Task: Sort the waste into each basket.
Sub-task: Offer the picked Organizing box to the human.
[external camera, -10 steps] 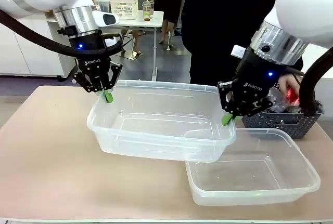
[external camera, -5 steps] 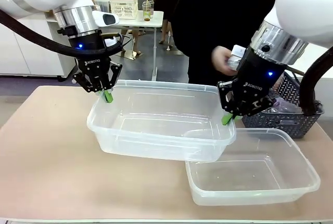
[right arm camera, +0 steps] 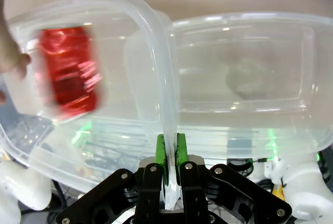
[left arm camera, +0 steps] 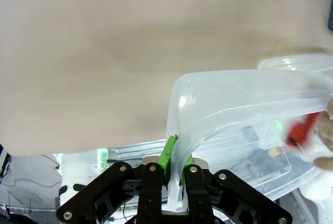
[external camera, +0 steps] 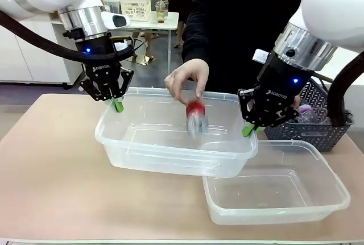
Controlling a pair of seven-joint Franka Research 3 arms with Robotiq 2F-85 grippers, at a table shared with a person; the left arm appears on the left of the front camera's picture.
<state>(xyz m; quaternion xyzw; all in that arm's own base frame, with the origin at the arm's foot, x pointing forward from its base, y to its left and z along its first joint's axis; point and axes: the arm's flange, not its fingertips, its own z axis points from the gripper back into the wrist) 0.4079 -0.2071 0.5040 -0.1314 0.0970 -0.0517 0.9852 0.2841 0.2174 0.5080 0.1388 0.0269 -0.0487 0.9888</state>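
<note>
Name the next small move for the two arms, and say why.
Probably no travel at all: hold the tub level and steady. The left gripper and right gripper each clamp its rim at opposite ends, and the person's hand has a red can, blurred in motion, right over its open top. Shifting now might make it miss.

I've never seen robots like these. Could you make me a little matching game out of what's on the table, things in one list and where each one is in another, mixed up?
Things:
1. red can
2. left clear tub
3. right clear tub
4. dark grey basket

Places:
a. resting on the table, no gripper on it
b. in the person's hand, over a tub
c. rim pinched by the left gripper and the right gripper
d. behind the right gripper, at the far right

Pairs: 1-b, 2-c, 3-a, 4-d
</note>
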